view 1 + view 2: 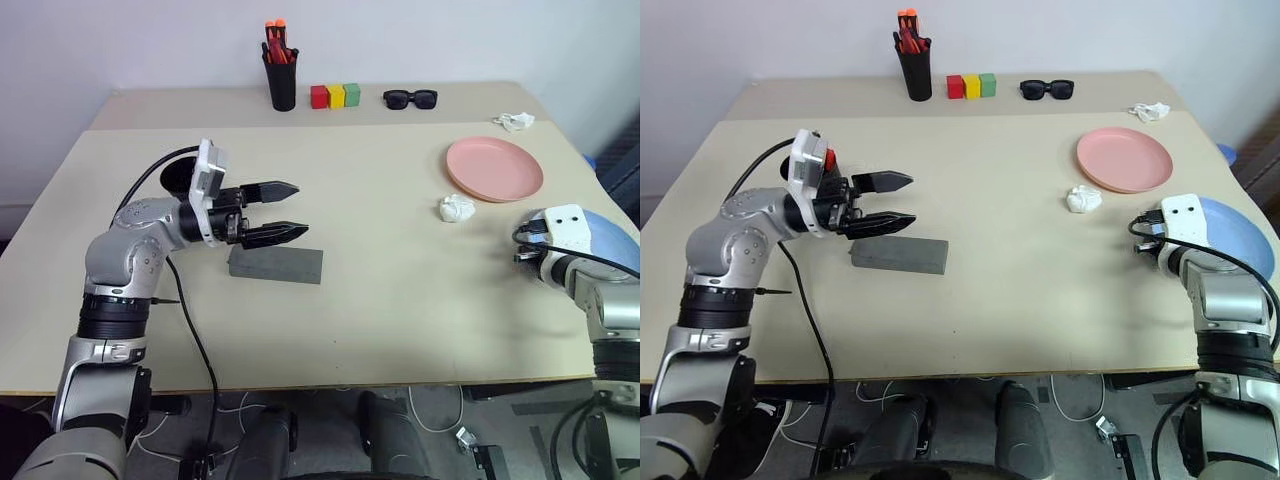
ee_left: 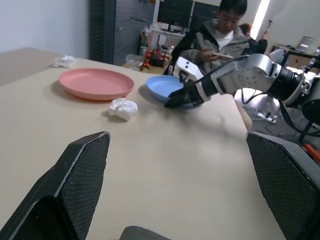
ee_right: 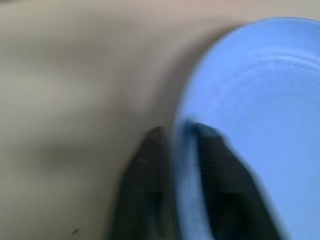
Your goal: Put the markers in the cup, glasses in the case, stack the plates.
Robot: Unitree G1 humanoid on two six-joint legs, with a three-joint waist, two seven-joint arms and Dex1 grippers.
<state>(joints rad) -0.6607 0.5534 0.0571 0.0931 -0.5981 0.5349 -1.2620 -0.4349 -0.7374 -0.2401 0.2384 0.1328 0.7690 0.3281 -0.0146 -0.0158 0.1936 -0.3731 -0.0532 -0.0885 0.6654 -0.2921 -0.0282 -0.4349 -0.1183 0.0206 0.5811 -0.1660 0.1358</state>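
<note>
My left gripper (image 1: 290,211) hovers open and level just above the grey case (image 1: 275,265), whose flap lies closed. The glasses are in plain view. Behind the left wrist stands the black cup (image 1: 175,178), mostly covered, with a red marker cap (image 1: 829,160) peeking out beside it. The salmon pink plate (image 1: 494,168) lies at the back right. At the table's right edge lies the light blue plate (image 1: 1235,230). My right gripper (image 3: 175,132) is closing on its near rim (image 2: 172,103), one finger on each side.
Along the back edge stand a black pen holder (image 1: 281,80) with orange-capped pens, coloured blocks (image 1: 335,96) and black sunglasses (image 1: 410,98). Crumpled paper (image 1: 457,208) lies by the pink plate, another wad (image 1: 515,121) farther back. A person (image 2: 220,35) sits beyond the table's right side.
</note>
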